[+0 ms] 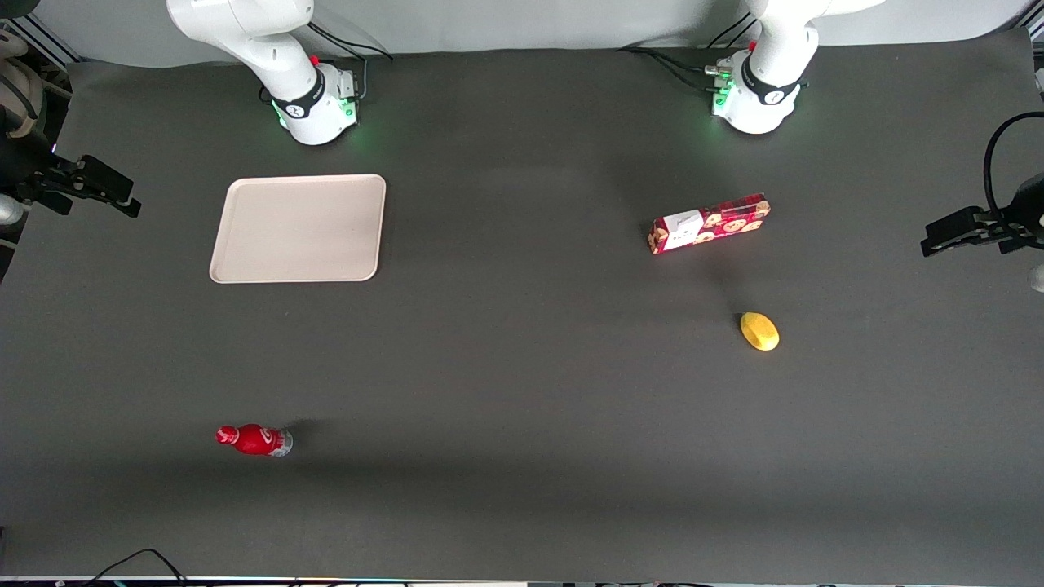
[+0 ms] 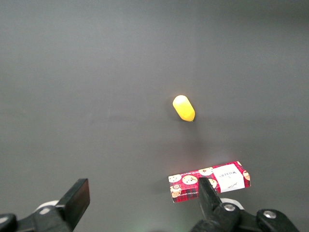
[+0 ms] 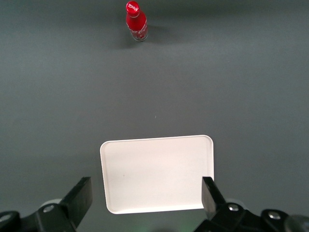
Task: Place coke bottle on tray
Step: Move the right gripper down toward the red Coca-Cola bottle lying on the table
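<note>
You have the right arm's black two-finger gripper with fingers spread wide, holding nothing, high over the smooth cream plastic tray with rounded corners. The small glossy red coke bottle, white script on it unreadable, stands on the matte dark table, well apart from that tray and nearer the front camera.

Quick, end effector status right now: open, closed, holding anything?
Right end effector: open, holding nothing, raised above the tray; coke bottle stands untouched on the table.
</note>
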